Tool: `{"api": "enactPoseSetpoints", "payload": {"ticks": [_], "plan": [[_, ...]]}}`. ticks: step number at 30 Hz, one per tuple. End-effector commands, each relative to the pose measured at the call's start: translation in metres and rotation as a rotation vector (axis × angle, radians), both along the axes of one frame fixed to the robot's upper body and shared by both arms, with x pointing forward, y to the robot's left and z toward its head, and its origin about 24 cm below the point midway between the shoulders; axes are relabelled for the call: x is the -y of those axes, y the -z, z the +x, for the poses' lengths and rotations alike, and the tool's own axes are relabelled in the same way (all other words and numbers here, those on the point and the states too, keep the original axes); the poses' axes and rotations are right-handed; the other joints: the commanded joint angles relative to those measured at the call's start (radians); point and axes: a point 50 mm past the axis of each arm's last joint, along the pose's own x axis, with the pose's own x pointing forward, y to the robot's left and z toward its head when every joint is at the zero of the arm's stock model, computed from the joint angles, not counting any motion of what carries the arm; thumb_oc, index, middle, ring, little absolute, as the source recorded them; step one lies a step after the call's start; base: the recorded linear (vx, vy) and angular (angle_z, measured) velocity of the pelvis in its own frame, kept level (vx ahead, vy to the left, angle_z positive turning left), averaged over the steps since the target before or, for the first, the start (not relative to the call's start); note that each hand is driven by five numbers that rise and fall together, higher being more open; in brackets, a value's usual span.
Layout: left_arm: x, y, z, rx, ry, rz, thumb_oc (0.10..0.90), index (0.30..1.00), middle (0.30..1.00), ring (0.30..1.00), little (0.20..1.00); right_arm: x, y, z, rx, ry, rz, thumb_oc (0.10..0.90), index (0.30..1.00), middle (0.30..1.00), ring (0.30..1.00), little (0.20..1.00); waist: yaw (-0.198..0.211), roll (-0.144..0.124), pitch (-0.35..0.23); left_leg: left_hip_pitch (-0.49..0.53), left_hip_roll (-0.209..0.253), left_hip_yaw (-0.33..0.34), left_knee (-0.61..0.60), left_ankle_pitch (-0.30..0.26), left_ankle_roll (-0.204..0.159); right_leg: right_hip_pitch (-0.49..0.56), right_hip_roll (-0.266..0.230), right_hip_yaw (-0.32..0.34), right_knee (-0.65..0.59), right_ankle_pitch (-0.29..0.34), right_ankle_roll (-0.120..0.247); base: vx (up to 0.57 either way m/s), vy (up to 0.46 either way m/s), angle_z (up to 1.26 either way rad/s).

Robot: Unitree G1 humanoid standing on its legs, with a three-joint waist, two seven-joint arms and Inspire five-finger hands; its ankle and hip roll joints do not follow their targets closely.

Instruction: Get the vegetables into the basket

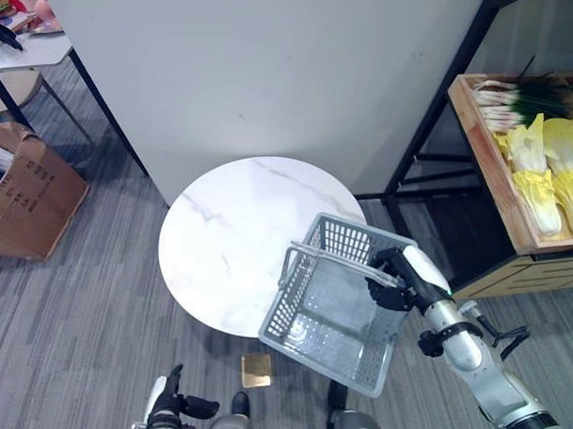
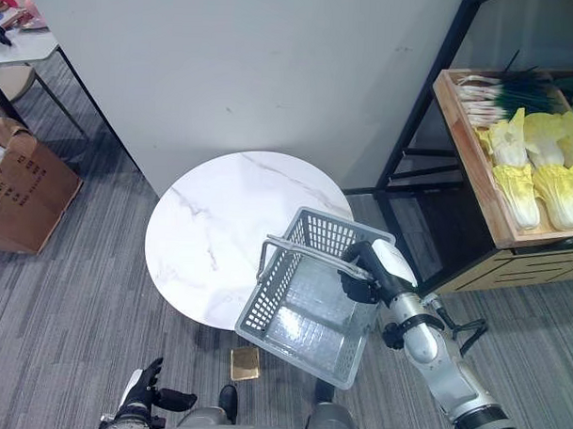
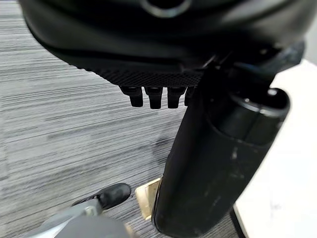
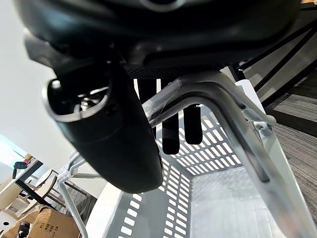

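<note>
The right robot hand (image 1: 394, 278) has its fingers curled around a handle of the grey basket (image 1: 332, 306), which hangs tilted over the near edge of the round white table (image 1: 239, 232). The vegetables (image 1: 543, 158) lie in a wooden crate (image 1: 500, 175) on the shelf at the right, well apart from the basket. The left robot hand (image 1: 172, 397) is low over the floor with relaxed fingers, holding nothing.

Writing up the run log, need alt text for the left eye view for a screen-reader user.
The robot's right hand grips the handle of an empty grey basket that overhangs the edge of a round white table. Cabbages and green onions lie in a wooden crate on a shelf to the right; the left hand hangs low over the carpet.
</note>
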Motion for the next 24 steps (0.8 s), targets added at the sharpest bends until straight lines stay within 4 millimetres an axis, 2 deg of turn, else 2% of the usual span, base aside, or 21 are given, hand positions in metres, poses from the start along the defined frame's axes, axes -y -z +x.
{"api": "enactPoseSetpoints", "payload": {"ticks": [1,4,7,9,11,12,13,15,19,21,22,23,24], "plan": [[-0.04,-0.01,0.005,0.029,-0.128,0.045,0.9,1.0,1.0,1.0,1.0,-0.013,-0.085,0.025,0.456,-0.075,0.105,0.4,0.3,0.3,0.3,0.3,0.008,-0.055,-0.026,0.004,0.001,-0.024,0.006,-0.051,-0.023,0.114,-0.089,0.009,0.009,-0.073,0.093,0.01,0.037,0.01],[-0.039,-0.006,-0.002,0.024,-0.226,-0.049,0.9,1.0,1.0,1.0,1.0,-0.013,-0.085,0.029,0.443,-0.06,0.108,0.4,0.3,0.3,0.3,0.3,0.004,-0.059,-0.025,0.014,-0.003,-0.007,0.006,-0.058,-0.017,0.108,-0.092,0.02,0.017,-0.066,0.097,0.01,0.078,-0.03],[-0.034,-0.001,-0.01,0.002,-0.261,-0.175,0.9,1.0,1.0,1.0,1.0,-0.008,-0.086,0.032,0.431,-0.033,0.102,0.4,0.3,0.3,0.3,0.3,-0.012,-0.065,-0.01,0.029,-0.011,0.025,0.006,-0.07,0.004,0.06,-0.105,0.059,0.083,-0.057,0.114,-0.03,0.162,-0.32],[-0.035,-0.001,-0.011,-0.006,-0.249,-0.179,0.9,1.0,1.0,1.0,1.0,-0.001,-0.08,0.029,0.409,0.01,0.088,0.4,0.3,0.3,0.3,0.3,-0.028,-0.075,-0.001,0.04,-0.032,0.053,0.006,-0.082,0.02,0.036,-0.12,0.099,0.095,-0.011,0.136,-0.07,0.246,-0.71],[-0.039,-0.001,-0.011,-0.003,-0.294,-0.175,0.9,1.0,1.0,1.0,1.0,0.0,-0.079,0.028,0.421,0.03,0.083,0.4,0.3,0.3,0.3,0.3,-0.05,-0.086,0.015,0.025,-0.057,0.119,0.006,-0.088,0.031,-0.033,-0.144,0.145,0.065,0.114,0.166,-0.21,0.208,-0.86],[-0.042,-0.002,-0.011,-0.001,-0.308,-0.168,0.9,1.0,1.0,1.0,1.0,-0.003,-0.08,0.029,0.427,0.021,0.083,0.4,0.3,0.3,0.3,0.3,-0.048,-0.083,0.019,0.017,-0.051,0.148,0.007,-0.085,0.032,-0.057,-0.14,0.147,0.062,0.118,0.166,-0.35,0.196,-1.54],[-0.048,-0.005,-0.009,0.002,-0.31,-0.144,0.9,1.0,1.0,1.0,1.0,-0.005,-0.082,0.03,0.433,0.009,0.074,0.4,0.3,0.3,0.3,0.3,-0.033,-0.067,0.036,-0.005,-0.034,0.218,0.043,-0.094,0.043,-0.061,-0.159,0.016,0.144,0.032,0.147,-0.29,0.165,-1.73],[-0.051,-0.005,-0.014,-0.015,-0.314,-0.143,0.9,1.0,1.0,1.0,1.0,-0.006,-0.085,0.03,0.434,-0.008,0.069,0.4,0.3,0.3,0.3,0.3,-0.023,-0.054,0.031,-0.024,-0.019,0.275,0.073,-0.098,0.054,-0.019,-0.164,-0.061,0.228,-0.047,0.119,-0.22,0.122,-1.48],[-0.052,-0.004,-0.019,-0.019,-0.332,-0.146,0.9,1.0,1.0,1.0,1.0,-0.006,-0.086,0.03,0.432,-0.011,0.077,0.4,0.3,0.3,0.3,0.3,-0.017,-0.047,0.022,-0.041,-0.011,0.314,0.095,-0.1,0.063,0.009,-0.151,-0.061,0.296,-0.095,0.102,-0.1,0.009,-0.87],[-0.052,-0.004,-0.02,-0.019,-0.343,-0.154,0.9,1.0,1.0,1.0,1.0,-0.005,-0.088,0.03,0.445,-0.005,0.082,0.4,0.3,0.3,0.3,0.3,-0.007,-0.053,0.014,-0.056,-0.01,0.342,0.116,-0.097,0.058,0.064,-0.138,-0.089,0.241,-0.109,0.101,-0.02,-0.084,-0.34],[-0.051,-0.002,-0.022,-0.028,-0.35,-0.159,0.9,1.0,1.0,1.0,1.0,-0.006,-0.088,0.029,0.444,-0.002,0.089,0.4,0.3,0.3,0.3,0.3,-0.003,-0.052,0.01,-0.051,-0.01,0.337,0.12,-0.105,0.047,0.073,-0.129,-0.097,0.208,-0.144,0.107,-0.04,-0.104,-0.25],[-0.051,-0.002,-0.022,-0.027,-0.35,-0.159,0.9,1.0,1.0,1.0,1.0,-0.006,-0.088,0.029,0.444,-0.003,0.089,0.4,0.3,0.3,0.3,0.3,-0.004,-0.052,0.013,-0.058,-0.004,0.352,0.126,-0.091,0.05,0.07,-0.127,-0.108,0.204,-0.135,0.097,0.05,-0.112,-0.36],[-0.05,-0.002,-0.023,-0.032,-0.353,-0.161,0.9,1.0,1.0,1.0,1.0,-0.004,-0.088,0.028,0.445,0.002,0.084,0.4,0.3,0.3,0.3,0.3,-0.009,-0.05,0.007,-0.048,-0.001,0.341,0.126,-0.107,0.037,0.082,-0.117,-0.102,0.184,-0.157,0.102,0.02,-0.117,-0.44]]}}
